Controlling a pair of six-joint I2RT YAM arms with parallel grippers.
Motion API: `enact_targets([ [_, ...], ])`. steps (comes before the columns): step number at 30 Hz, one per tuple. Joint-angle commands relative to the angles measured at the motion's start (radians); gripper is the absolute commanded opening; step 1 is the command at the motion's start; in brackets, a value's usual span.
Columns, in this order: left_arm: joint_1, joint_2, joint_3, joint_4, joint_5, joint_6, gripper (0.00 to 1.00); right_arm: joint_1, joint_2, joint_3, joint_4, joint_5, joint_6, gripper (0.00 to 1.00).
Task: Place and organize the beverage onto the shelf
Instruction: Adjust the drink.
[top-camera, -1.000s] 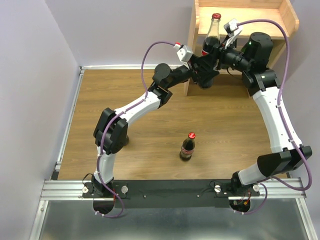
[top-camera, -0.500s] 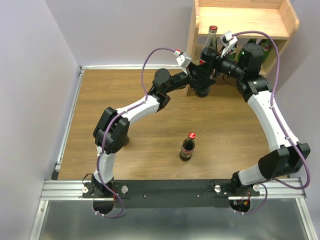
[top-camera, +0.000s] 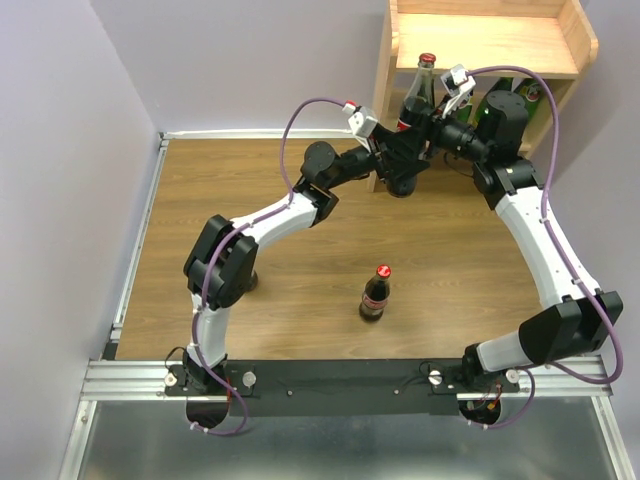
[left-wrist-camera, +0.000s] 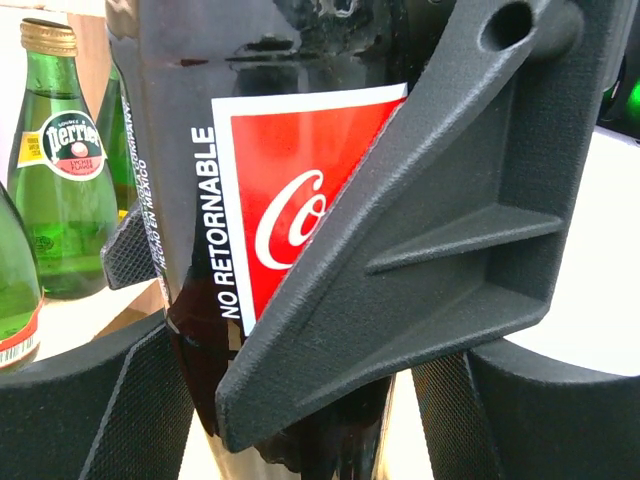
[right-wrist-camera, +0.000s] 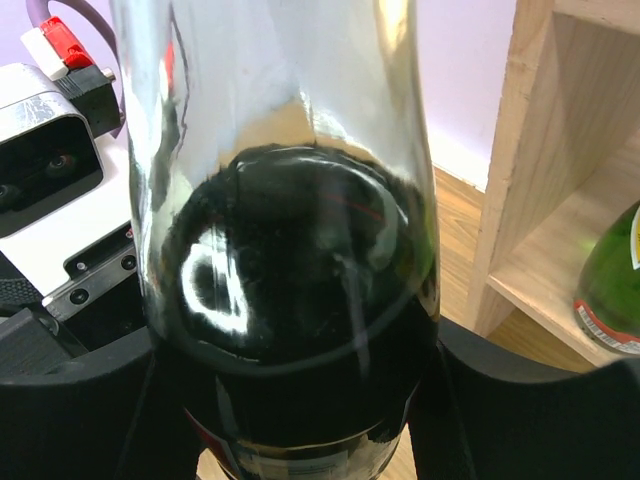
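A dark cola bottle (top-camera: 418, 88) with a red cap stands upright at the front left corner of the light-wood shelf (top-camera: 585, 40). My right gripper (top-camera: 434, 128) is shut on it, and the glass (right-wrist-camera: 290, 300) fills the space between its fingers. My left gripper (top-camera: 403, 165) is open around the same bottle (left-wrist-camera: 190, 200), low on the body, with a gap showing beside its right pad. The right gripper's finger (left-wrist-camera: 430, 230) crosses in front of the red label. A second cola bottle (top-camera: 374, 297) stands on the table. Green bottles (top-camera: 502, 96) stand on the lower tier.
A gold-capped green bottle (left-wrist-camera: 60, 170) stands just right of the held bottle, and another (right-wrist-camera: 612, 290) rests on the lower board by the shelf's side panel (right-wrist-camera: 520, 150). Purple walls close in on the left and behind. Both arms crowd the shelf's front left corner.
The right arm has brought the cola bottle down and slightly nearer, from level with the top board to lower at the shelf's front. The left jaws have widened off the bottle.
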Motion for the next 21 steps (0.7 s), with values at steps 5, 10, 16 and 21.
enact_targets([
  [5,-0.024,-0.117,-0.017,0.147,0.113,0.012,0.82,-0.001,-0.027,0.013,0.122,0.047,-0.007,0.01],
  [10,-0.024,-0.125,-0.036,0.12,0.131,0.032,0.95,-0.001,-0.031,0.022,0.125,0.044,0.002,0.01],
  [16,-0.024,-0.119,-0.045,0.103,0.142,0.042,0.95,-0.001,-0.024,0.01,0.133,0.027,0.021,0.01],
  [21,-0.022,-0.12,-0.056,0.033,0.11,0.097,0.95,-0.003,-0.035,-0.004,0.144,0.037,0.015,0.01],
])
